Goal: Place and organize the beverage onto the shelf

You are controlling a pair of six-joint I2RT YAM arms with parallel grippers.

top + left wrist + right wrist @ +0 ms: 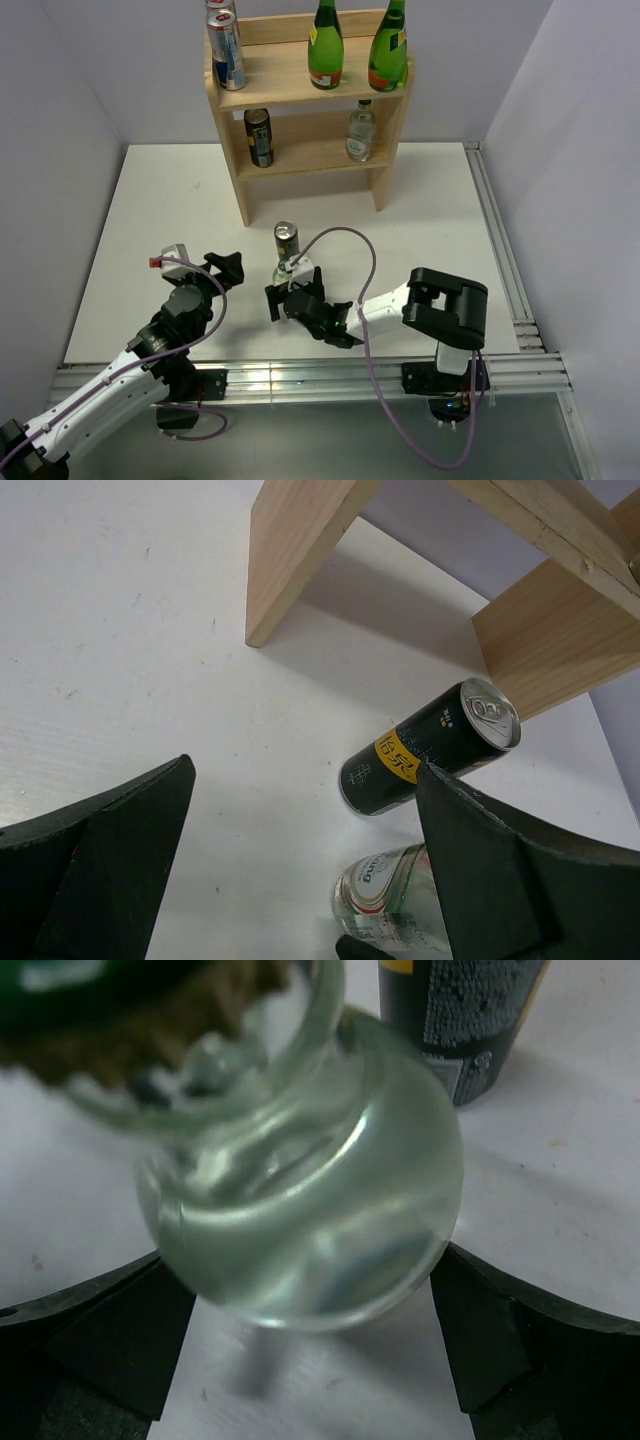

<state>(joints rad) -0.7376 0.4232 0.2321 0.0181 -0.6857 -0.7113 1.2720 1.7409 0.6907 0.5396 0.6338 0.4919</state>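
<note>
Pale two-tier wooden shelf at far edge of white worktop. Top tier: two silver drink cans left, two green glass bottles right. Lower tier: dark slim can, small clear bottle. Right end effector released, fingers spread either side of green-capped clear glass bottle standing on worktop; contact not discernible. Black-and-yellow can upright just beyond. Left end effector released, empty.

White table (lightly scuffed) — plain pale walls around.
</note>
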